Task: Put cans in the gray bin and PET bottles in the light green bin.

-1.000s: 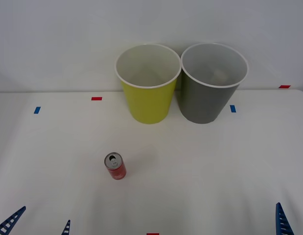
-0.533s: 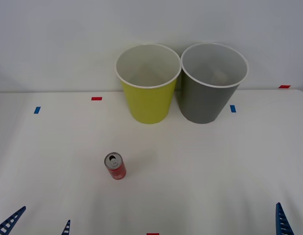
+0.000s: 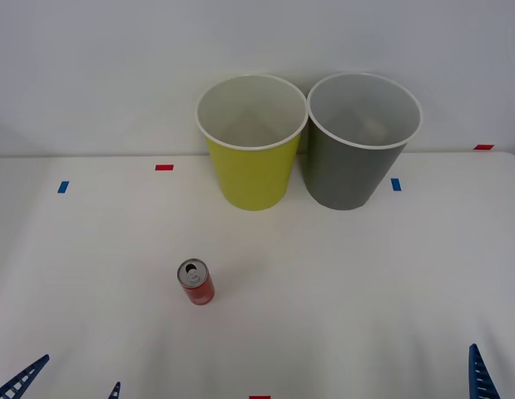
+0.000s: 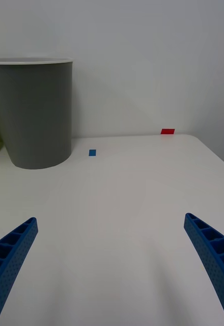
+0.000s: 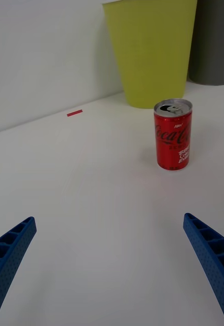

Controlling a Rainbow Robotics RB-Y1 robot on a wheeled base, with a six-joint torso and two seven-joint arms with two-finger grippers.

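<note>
The can (image 3: 196, 283) stands before the light green bin (image 3: 252, 170), left of the gray bin (image 3: 354, 170).

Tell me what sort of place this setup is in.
Probably a lab test bench for sorting recyclables: a plain white table against a bare wall, red and blue tape markers on it, a light green bin, a gray bin and one red can.

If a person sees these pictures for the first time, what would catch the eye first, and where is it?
Probably the two tall bins at the far side of the white table: the light green bin on the left and the gray bin close beside it on the right. Next comes the small red Coca-Cola can, standing upright and alone nearer the robot, left of centre. The open left gripper faces the can, and the open right gripper waits low at the right.
</note>
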